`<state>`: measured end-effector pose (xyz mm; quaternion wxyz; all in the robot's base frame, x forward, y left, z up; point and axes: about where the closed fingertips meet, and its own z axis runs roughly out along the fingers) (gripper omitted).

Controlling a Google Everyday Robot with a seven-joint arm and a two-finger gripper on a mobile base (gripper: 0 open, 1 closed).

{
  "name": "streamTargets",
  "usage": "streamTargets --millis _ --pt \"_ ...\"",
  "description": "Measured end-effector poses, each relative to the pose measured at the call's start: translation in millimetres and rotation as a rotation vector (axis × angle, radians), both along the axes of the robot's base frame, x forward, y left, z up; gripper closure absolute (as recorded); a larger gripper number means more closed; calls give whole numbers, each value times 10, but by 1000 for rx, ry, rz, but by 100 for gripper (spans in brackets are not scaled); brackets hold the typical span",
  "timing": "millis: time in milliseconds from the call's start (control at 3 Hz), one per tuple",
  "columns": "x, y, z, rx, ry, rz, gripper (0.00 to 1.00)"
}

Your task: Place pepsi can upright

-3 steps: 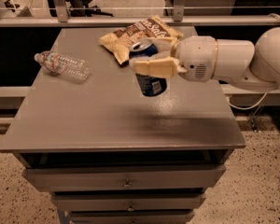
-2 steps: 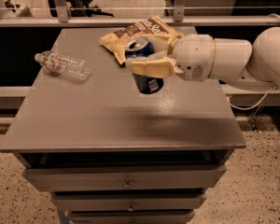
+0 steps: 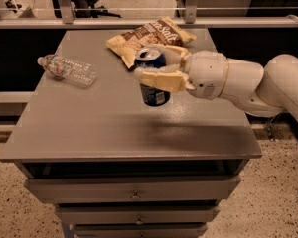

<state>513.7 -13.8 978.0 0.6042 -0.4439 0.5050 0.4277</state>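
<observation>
Pepsi can [image 3: 155, 94] upright, pinched in gripper [image 3: 152, 63] mid-table; open tabletop [image 3: 99, 128] in front, chip bag [image 3: 149, 35] just behind

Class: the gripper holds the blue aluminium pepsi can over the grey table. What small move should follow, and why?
Probably lower it straight down. The gripper clasps the blue aluminium pepsi can upright, and its base seems to hang just above the grey table, so it is not yet resting.

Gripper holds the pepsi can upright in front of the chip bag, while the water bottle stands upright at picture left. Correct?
Not quite. The camera view shows the water bottle lying on its side, not standing. The rest holds: the gripper has its jaws closed on the upright pepsi can in front of the chip bag.
</observation>
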Motion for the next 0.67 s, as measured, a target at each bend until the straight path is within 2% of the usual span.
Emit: streamTargets --millis 667 --pt "-89 16 -292 11 -21 35 100"
